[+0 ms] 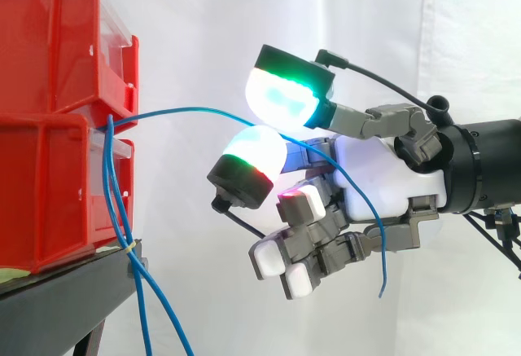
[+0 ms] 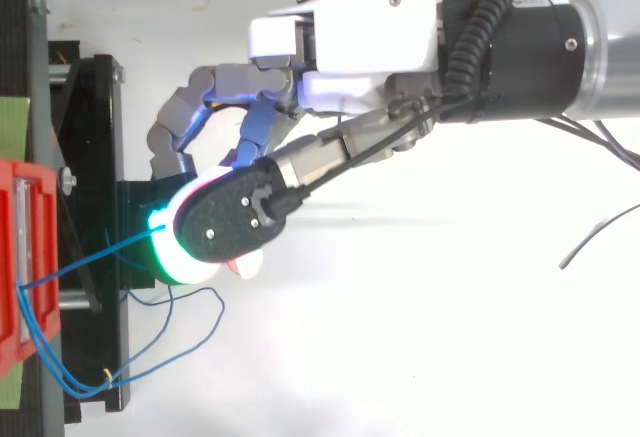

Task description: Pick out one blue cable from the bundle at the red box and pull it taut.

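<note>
One blue cable (image 1: 187,110) is singled out and pinched between the hand's (image 1: 383,181) fingers (image 1: 281,95). It's sagging from the red box (image 1: 49,193), not yet taut.

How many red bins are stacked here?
2, at the side view's left edge: the upper bin on the lower bin. Others may be hidden beyond that edge.

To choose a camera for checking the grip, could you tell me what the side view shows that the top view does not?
Side view: the blue cable trails past the palm to a dangling free end, and two red bins stand stacked. Top view: slack cable loops show beside the black stand. Both: the robot hand pinches the cable between glowing pads.
</note>
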You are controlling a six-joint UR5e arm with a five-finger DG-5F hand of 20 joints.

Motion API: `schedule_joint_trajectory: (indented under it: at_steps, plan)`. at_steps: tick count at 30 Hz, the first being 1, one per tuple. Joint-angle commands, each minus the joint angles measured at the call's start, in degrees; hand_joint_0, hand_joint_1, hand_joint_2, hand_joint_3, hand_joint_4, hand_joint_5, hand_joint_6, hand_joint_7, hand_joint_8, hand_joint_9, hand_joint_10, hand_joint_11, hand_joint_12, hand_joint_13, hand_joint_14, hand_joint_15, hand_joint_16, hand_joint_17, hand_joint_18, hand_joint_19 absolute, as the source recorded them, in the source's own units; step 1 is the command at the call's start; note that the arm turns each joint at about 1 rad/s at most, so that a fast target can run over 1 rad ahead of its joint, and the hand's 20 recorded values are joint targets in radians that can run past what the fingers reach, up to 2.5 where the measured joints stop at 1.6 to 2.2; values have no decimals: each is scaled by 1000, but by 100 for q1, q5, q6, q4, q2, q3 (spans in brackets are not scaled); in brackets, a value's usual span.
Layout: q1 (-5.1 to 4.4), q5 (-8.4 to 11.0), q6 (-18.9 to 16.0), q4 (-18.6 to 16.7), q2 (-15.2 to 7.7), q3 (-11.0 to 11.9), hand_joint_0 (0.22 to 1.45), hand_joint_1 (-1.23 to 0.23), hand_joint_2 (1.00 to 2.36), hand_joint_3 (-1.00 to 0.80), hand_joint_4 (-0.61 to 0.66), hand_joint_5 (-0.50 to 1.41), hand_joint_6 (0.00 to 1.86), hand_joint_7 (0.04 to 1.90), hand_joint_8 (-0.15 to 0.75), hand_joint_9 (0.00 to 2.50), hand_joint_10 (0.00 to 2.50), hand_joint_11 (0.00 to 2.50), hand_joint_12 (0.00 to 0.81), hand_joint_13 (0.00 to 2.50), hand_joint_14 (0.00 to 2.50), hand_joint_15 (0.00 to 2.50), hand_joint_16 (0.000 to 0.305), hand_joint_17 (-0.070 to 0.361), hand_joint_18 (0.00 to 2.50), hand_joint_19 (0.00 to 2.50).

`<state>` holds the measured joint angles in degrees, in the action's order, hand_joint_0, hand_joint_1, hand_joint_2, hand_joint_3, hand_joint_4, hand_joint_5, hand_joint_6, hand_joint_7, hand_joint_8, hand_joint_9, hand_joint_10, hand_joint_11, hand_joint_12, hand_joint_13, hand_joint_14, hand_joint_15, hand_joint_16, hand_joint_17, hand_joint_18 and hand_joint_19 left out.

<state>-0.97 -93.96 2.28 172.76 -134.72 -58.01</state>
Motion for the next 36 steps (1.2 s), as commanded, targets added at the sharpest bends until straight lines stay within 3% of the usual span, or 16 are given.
schedule_joint_trajectory:
  at_steps: [1, 4, 11, 19, 31, 36]
  plan:
    - [0, 0, 0, -5, 7, 0, 554, -324, 1000, -500, -5, -118, 930, 902, 225, 1156, 26, 660, 318, 854, 16, 362, 38, 84, 679, 583]
    - [0, 0, 0, 3, -2, 0, 594, -387, 1001, -490, -17, -112, 927, 934, 226, 1172, 24, 658, 317, 853, 16, 370, 37, 82, 672, 591]
    - [18, -26, 0, 21, -2, 9, 583, -583, 1018, -280, -5, -119, 935, 951, 235, 1125, 27, 678, 320, 842, 16, 369, 38, 85, 668, 578]
    - [27, -26, 0, 12, 7, 9, 607, -736, 1018, -274, 5, -126, 944, 927, 230, 1093, 27, 672, 311, 832, 16, 372, 38, 85, 664, 569]
    - [27, -26, 0, 3, -2, 9, 677, -756, 1003, -464, -78, -142, 958, 927, 216, 1060, 25, 684, 303, 817, 16, 365, 37, 82, 654, 560]
    - [27, -26, 0, -5, -2, 18, 606, -680, 1000, -500, 2, -143, 956, 858, 208, 1062, 27, 673, 303, 819, 18, 372, 37, 82, 653, 569]
